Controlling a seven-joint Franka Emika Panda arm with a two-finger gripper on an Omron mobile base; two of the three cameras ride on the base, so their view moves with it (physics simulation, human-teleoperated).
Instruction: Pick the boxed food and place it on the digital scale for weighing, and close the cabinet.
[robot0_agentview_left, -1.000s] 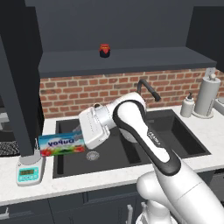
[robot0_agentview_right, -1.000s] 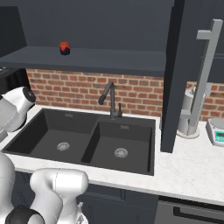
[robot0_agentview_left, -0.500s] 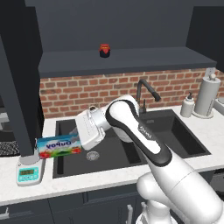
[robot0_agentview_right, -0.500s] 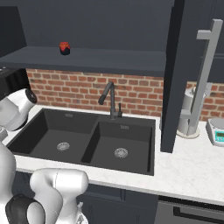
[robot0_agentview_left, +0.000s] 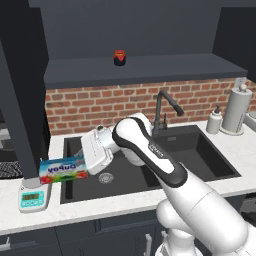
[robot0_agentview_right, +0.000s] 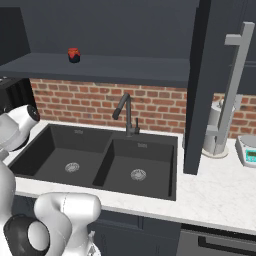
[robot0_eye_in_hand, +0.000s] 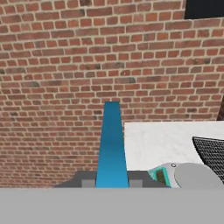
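The fingers (robot0_eye_in_hand: 89, 184) stay hidden in the left base view, where we see the boxed food (robot0_agentview_left: 63, 170) carried just above the digital scale (robot0_agentview_left: 34, 198). In the right base view, the cabinet (robot0_agentview_right: 204, 85) door hangs open. In the hand view, the gripper (robot0_eye_in_hand: 111, 184) clamps the box edge-on; placing and closing remain.

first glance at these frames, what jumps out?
The white arm sweeps left across the dark double sink, its gripper shut on the boxed food, a blue box held on edge just above the digital scale on the white counter's left end. Behind it a small red-lidded jar sits alone on the shelf over the brick wall, and in the right base view the open cabinet door juts forward edge-on.
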